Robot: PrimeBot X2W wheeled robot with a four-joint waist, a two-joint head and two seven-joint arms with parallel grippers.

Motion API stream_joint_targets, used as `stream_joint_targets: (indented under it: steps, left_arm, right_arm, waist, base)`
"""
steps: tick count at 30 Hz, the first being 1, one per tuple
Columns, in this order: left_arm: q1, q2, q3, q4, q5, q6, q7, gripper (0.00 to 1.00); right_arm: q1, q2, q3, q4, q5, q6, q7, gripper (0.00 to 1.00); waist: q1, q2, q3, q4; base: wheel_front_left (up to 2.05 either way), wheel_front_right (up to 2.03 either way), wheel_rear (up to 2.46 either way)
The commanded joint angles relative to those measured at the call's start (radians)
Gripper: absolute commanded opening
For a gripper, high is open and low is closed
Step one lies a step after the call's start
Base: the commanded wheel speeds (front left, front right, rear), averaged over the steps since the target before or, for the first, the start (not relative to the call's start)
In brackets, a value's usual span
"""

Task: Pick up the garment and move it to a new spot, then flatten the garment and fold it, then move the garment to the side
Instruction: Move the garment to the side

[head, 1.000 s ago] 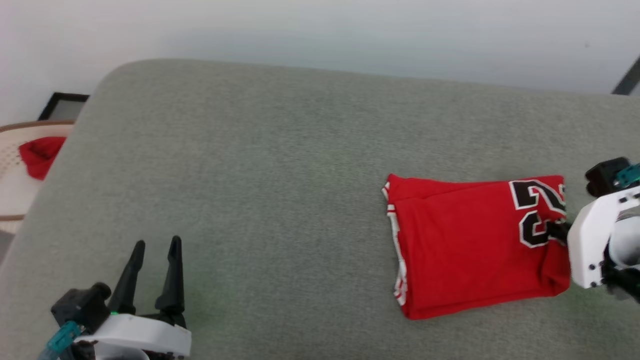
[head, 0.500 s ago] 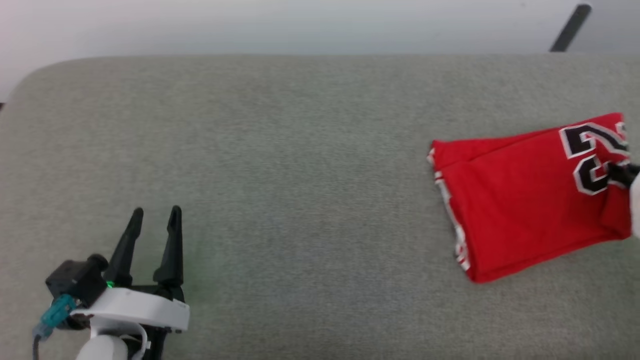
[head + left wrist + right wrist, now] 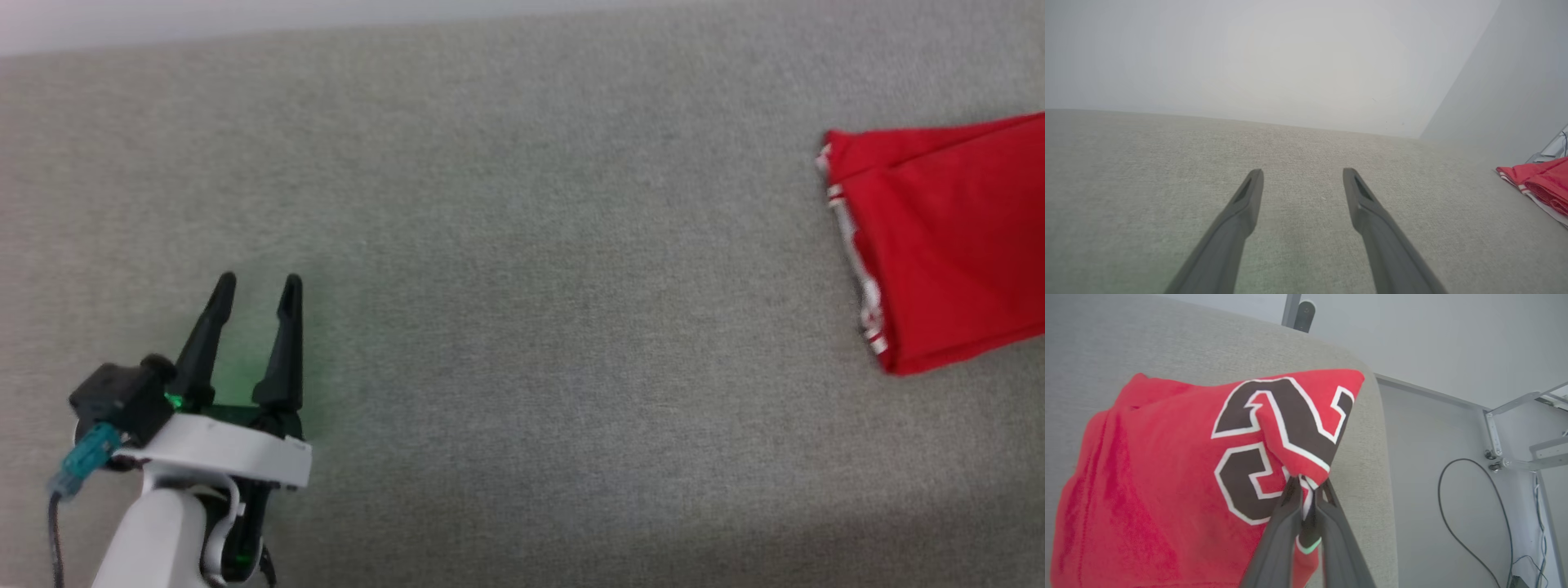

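Observation:
The garment [image 3: 947,245], a folded red jersey with striped trim, lies on the grey cushion at the head view's right edge, cut off by the frame. In the right wrist view its black, white-edged "23" [image 3: 1274,445] faces up near the cushion's end, and my right gripper [image 3: 1306,486] is shut on a pinched fold of it. My left gripper [image 3: 255,287] hovers open over bare cushion at the lower left, far from the garment. In the left wrist view its fingers [image 3: 1247,200] are spread apart with nothing between them, and the garment [image 3: 1541,183] shows at the right edge.
The grey cushion [image 3: 506,286] spans the head view, with a pale wall behind it. Past the cushion's end [image 3: 1372,465] the floor holds a black cable [image 3: 1466,506] and grey metal frame legs [image 3: 1506,433].
The head camera has swung, so the garment slid toward the view's right edge and the white basket left view. The garment has tilted and shifted with my right gripper. The left gripper stays open.

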Motion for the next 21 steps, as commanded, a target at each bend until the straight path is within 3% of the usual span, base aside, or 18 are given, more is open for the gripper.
stream_joint_targets:
  steps: [1,11,21]
  left_arm:
    - [-0.018,0.004,-0.007,-0.001,0.005,-0.003,-0.003,1.00]
    - [-0.080,0.031,-0.046,-0.002,-0.003,-0.003,-0.003,1.00]
    - [-0.107,0.044,-0.066,0.004,-0.016,-0.003,-0.003,1.00]
  right_arm:
    - [-0.020,-0.014,0.001,0.011,0.000,-0.001,-0.020,0.00]
    - [-0.103,-0.053,0.020,0.126,-0.060,-0.001,-0.131,0.00]
    - [-0.168,-0.030,-0.003,0.275,-0.149,-0.001,-0.203,0.00]
  waist:
    - [0.0000,0.0000,0.047,-0.033]
    - [0.0000,0.0000,0.127,-0.035]
    - [0.0000,0.0000,0.167,-0.003]
  base:
    - [0.00,0.00,0.00]
    - [0.00,0.00,0.00]
    - [0.00,0.00,0.00]
